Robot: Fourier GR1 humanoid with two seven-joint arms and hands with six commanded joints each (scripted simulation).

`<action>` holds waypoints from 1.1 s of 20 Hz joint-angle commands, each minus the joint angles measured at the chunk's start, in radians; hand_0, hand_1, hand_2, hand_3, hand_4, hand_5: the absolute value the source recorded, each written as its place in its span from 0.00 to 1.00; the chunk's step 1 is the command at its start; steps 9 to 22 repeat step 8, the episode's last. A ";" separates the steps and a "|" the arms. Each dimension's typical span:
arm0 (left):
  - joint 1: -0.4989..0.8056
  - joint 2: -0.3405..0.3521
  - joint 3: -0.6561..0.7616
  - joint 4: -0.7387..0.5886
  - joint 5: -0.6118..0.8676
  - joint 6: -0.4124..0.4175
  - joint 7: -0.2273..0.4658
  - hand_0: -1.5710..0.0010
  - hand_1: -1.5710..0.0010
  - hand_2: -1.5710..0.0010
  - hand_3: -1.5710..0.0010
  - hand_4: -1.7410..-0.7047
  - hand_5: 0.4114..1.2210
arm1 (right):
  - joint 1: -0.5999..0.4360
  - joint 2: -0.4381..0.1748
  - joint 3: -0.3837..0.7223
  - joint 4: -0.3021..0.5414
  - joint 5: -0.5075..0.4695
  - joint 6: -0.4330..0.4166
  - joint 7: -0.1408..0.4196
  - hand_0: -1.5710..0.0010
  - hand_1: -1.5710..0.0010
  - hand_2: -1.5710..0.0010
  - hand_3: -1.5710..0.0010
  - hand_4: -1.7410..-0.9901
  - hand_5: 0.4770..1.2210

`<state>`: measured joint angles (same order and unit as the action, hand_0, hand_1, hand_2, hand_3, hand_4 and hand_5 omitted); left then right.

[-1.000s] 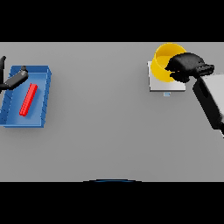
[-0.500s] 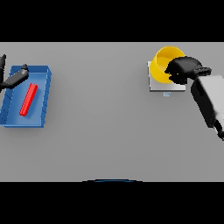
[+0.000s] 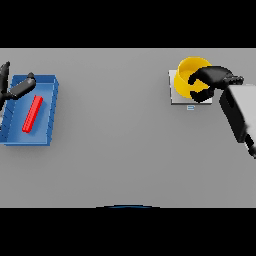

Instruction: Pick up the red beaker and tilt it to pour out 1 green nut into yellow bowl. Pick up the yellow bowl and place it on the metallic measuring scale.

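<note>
Head view shows your right hand [image 3: 212, 80] has drawn slightly back, fingers opened, letting go of the yellow bowl [image 3: 189, 75] resting on the metallic measuring scale [image 3: 174, 95] beneath them, so drawing the hand away comes next.

Single view, head-mounted: looks steeply down from above the near edge of the flat grey surface [image 3: 125, 150], facing away from the robot, at moderate distance. Surface fills the frame side to side. No second view.

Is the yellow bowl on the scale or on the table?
On the scale: the yellow bowl sits over the metallic scale, with the right robot hand opened beside it.
</note>
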<state>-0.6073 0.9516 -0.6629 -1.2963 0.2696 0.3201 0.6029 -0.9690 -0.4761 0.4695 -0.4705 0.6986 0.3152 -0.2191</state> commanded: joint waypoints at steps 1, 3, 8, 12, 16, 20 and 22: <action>-0.008 -0.006 0.000 0.000 0.000 0.000 0.000 1.00 1.00 1.00 1.00 0.90 0.41 | -0.009 0.004 0.003 0.011 0.005 0.001 -0.006 0.84 0.86 0.75 0.65 0.47 0.41; -0.001 -0.011 -0.002 0.005 0.000 0.003 0.001 1.00 1.00 1.00 1.00 0.90 0.40 | -0.021 0.004 0.012 0.036 0.017 0.002 -0.035 0.90 0.91 0.82 0.70 0.51 0.37; -0.005 -0.007 -0.003 0.005 0.003 0.005 0.006 1.00 1.00 1.00 1.00 0.89 0.40 | -0.051 0.024 0.026 0.085 0.039 0.006 -0.042 0.97 0.97 0.93 0.78 0.58 0.34; -0.005 -0.007 -0.003 0.005 0.003 0.005 0.006 1.00 1.00 1.00 1.00 0.89 0.40 | -0.051 0.024 0.026 0.085 0.039 0.006 -0.042 0.97 0.97 0.93 0.78 0.58 0.34; -0.005 -0.007 -0.003 0.005 0.003 0.005 0.006 1.00 1.00 1.00 1.00 0.89 0.40 | -0.051 0.024 0.026 0.085 0.039 0.006 -0.042 0.97 0.97 0.93 0.78 0.58 0.34; -0.005 -0.007 -0.003 0.005 0.003 0.005 0.006 1.00 1.00 1.00 1.00 0.89 0.40 | -0.051 0.024 0.026 0.085 0.039 0.006 -0.042 0.97 0.97 0.93 0.78 0.58 0.34; -0.005 -0.007 -0.003 0.005 0.003 0.005 0.006 1.00 1.00 1.00 1.00 0.89 0.40 | -0.051 0.024 0.026 0.085 0.039 0.006 -0.042 0.97 0.97 0.93 0.78 0.58 0.34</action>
